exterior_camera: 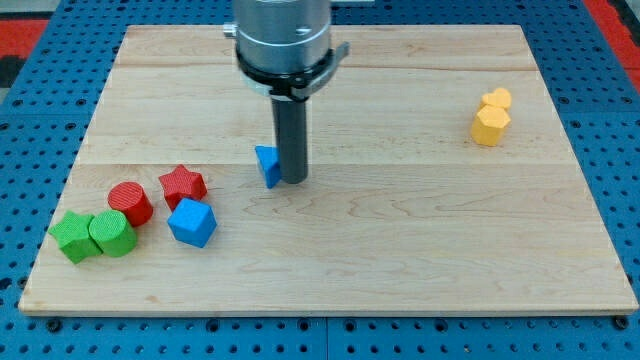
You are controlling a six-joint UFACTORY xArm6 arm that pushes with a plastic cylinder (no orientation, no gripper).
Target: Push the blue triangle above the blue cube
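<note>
We carry no claw; my tip (pixel 293 181) ends a plain rod, apparently touching the blue triangle (pixel 267 165) at its 3 o'clock. The blue cube (pixel 192 222) lies at the triangle's 8 o'clock, below the red star (pixel 182 185).

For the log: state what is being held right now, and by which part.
Nothing is held. My tip only rests against the right side of the blue triangle, which sits up and to the right of the blue cube.
</note>
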